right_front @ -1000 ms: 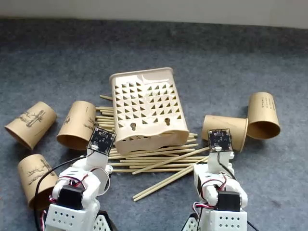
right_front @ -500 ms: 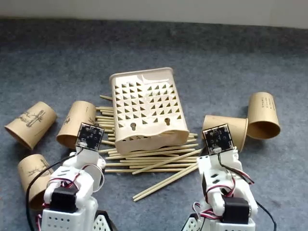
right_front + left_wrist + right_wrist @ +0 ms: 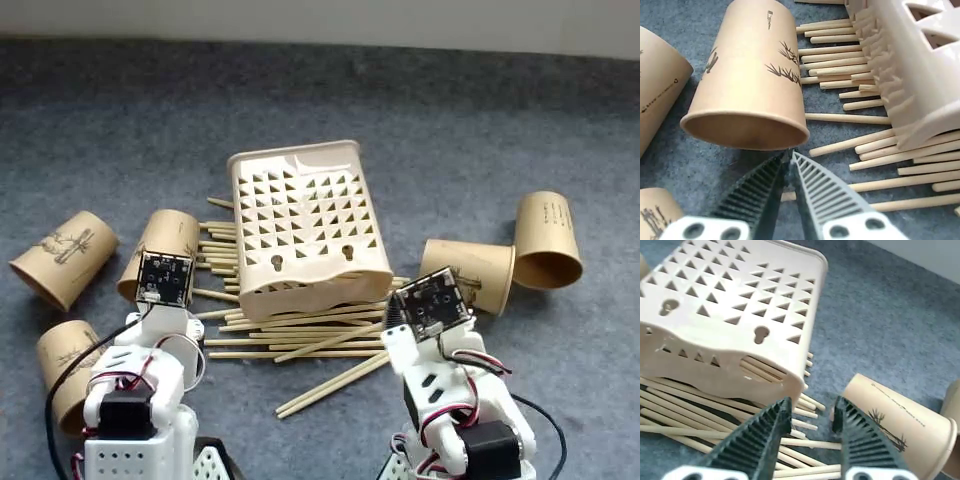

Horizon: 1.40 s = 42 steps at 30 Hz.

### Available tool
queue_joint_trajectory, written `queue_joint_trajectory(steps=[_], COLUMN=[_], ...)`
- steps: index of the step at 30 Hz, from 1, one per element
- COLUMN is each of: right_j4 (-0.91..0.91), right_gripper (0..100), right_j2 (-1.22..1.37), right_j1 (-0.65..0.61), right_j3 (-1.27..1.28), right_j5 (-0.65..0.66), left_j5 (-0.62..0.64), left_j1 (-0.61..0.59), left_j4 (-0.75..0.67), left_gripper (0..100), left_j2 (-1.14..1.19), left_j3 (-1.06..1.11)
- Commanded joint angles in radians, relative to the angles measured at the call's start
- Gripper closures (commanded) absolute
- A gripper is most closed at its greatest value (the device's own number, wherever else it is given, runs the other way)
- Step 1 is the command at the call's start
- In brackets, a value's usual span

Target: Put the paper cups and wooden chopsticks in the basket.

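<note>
Your left gripper (image 3: 790,156) pinched closed on nothing, tips just beside the rim of a paper cup (image 3: 747,75) lying on its side, your right gripper (image 3: 811,410) spread apart and empty, above the wooden chopsticks (image 3: 805,444) at a corner of the basket (image 3: 725,310) — it lies over the sticks — a second cup (image 3: 890,415) near.

Chopsticks (image 3: 300,340) partly hid under basket (image 3: 305,215) — lower-L cup (image 3: 65,355) half behind L arm (image 3: 130,390).

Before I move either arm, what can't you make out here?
1. High view: the basket lies over the chopsticks, hiding how many are underneath.
2. High view: the left arm covers part of the nearest cup.
3. Right wrist view: the basket's inside is hidden by its own wall.
</note>
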Motion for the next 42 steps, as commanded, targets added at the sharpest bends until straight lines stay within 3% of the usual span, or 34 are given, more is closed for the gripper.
queue_joint_trajectory(steps=[1, 12, 17, 27, 32, 37, 42], right_j4=[-0.036, -0.326, -0.490, -0.759, -0.769, -0.719, -0.547], right_gripper=[84.3, 84.3, 84.3, 84.8, 99.8, 99.4, 99.3], right_j2=[0.038, 0.568, 0.677, 0.828, 0.828, 0.826, 0.826], right_j1=[-0.050, -0.051, -0.050, -0.048, -0.039, 0.027, 0.030], right_j3=[-0.050, -0.090, -0.085, -0.005, -0.012, -0.053, -0.208], right_j5=[-0.011, -0.015, -0.015, -0.017, -0.060, -0.117, -0.160], left_j5=[-0.003, -0.005, -0.005, -0.005, -0.005, -0.005, -0.005], left_j1=[-0.008, -0.008, -0.008, -0.008, -0.008, -0.008, -0.008], left_j4=[-0.017, -0.028, -0.112, -0.117, -0.117, -0.117, -0.117], left_gripper=[97, 97, 97, 97, 97, 97, 97], left_j2=[-0.015, -0.015, -0.015, -0.015, -0.015, -0.015, -0.015], left_j3=[-0.044, -0.021, 0.031, 0.036, 0.036, 0.038, 0.038])
